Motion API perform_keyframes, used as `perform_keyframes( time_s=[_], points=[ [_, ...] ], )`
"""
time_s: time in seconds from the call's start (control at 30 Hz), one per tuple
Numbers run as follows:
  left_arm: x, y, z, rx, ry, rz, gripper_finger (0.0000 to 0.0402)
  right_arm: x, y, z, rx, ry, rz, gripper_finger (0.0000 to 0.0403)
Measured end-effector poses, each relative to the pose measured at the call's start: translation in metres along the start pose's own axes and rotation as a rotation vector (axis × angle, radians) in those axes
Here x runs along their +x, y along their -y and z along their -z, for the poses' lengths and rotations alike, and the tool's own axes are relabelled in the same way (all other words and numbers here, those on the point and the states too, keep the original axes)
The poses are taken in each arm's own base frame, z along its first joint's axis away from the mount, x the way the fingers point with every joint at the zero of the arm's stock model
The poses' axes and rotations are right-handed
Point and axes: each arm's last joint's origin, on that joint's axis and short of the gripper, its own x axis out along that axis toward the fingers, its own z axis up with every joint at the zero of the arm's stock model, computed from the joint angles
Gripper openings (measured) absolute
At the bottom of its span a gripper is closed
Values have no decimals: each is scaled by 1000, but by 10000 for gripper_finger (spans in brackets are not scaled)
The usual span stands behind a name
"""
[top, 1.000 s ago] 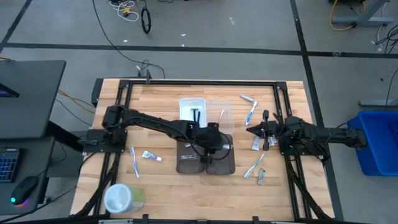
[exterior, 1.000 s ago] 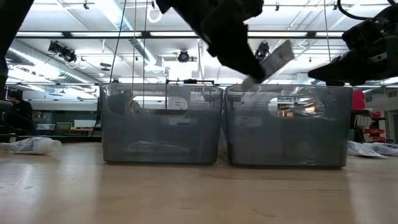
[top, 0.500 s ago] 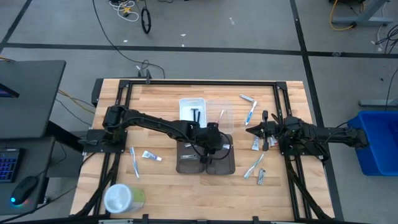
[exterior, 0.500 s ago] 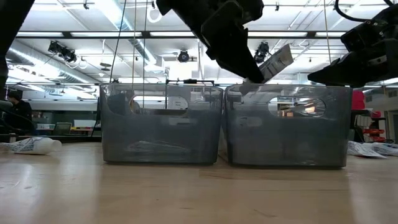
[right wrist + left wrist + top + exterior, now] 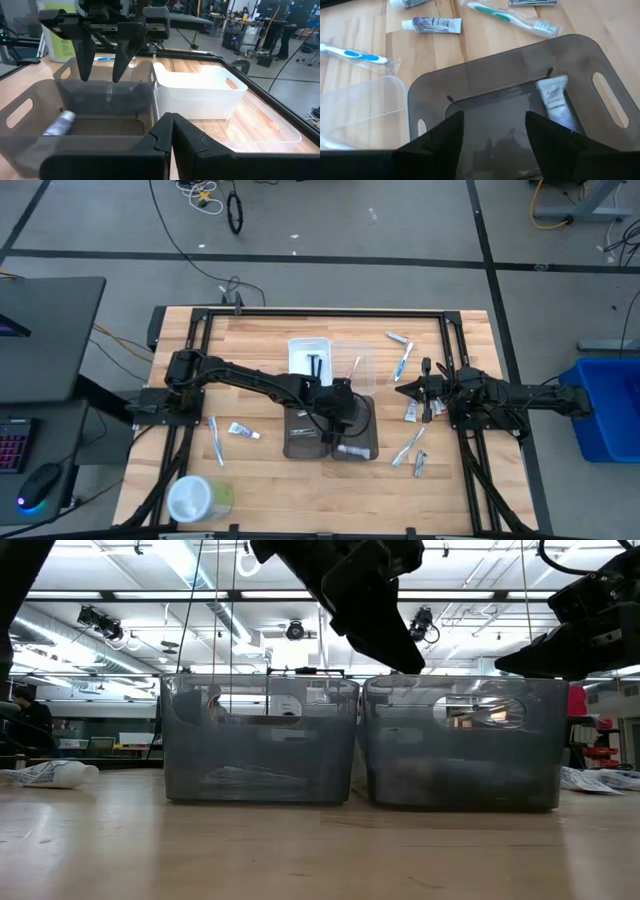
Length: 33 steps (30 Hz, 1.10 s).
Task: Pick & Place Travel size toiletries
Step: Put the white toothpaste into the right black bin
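Observation:
A white tube [image 5: 352,449] lies flat on the floor of the right grey tray [image 5: 374,430], toward its near end; the left wrist view shows the tube [image 5: 554,97] there too. My left gripper [image 5: 341,408] hangs open above this tray with nothing between its fingers [image 5: 451,135]. My right gripper [image 5: 404,388] hovers shut and empty above the table's right part, pointing toward the trays. More toiletries lie loose on the wood: a tube [image 5: 243,431] and a toothbrush [image 5: 215,440] on the left, tubes [image 5: 412,412] and toothbrushes [image 5: 408,448] on the right.
A second grey tray [image 5: 300,435] stands left of the first. A white tray [image 5: 309,345] and a clear tray [image 5: 362,363] stand behind them. A big round white-and-green container [image 5: 195,498] sits at the near left corner. Black frame rails border the table.
My left gripper has opened and let go of the white tube it held above the right grey tray. The tube has fallen into the tray and lies on its floor toward the near end. My right arm has kept still.

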Motion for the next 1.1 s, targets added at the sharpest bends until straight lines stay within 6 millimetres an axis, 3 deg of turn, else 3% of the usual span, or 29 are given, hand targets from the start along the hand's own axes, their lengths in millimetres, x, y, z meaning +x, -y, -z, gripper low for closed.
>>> perform_keyframes(
  time_s=[0.2,0.6,1.1],
  points=[
    [-10,-2,-11,15,-21,10,223,0,0,0,0,0,0,13],
    [-57,0,-49,-10,-90,32,207,0,0,0,0,0,0,13],
    [-65,41,-46,-8,-153,87,201,0,0,0,0,0,0,13]
  ],
)
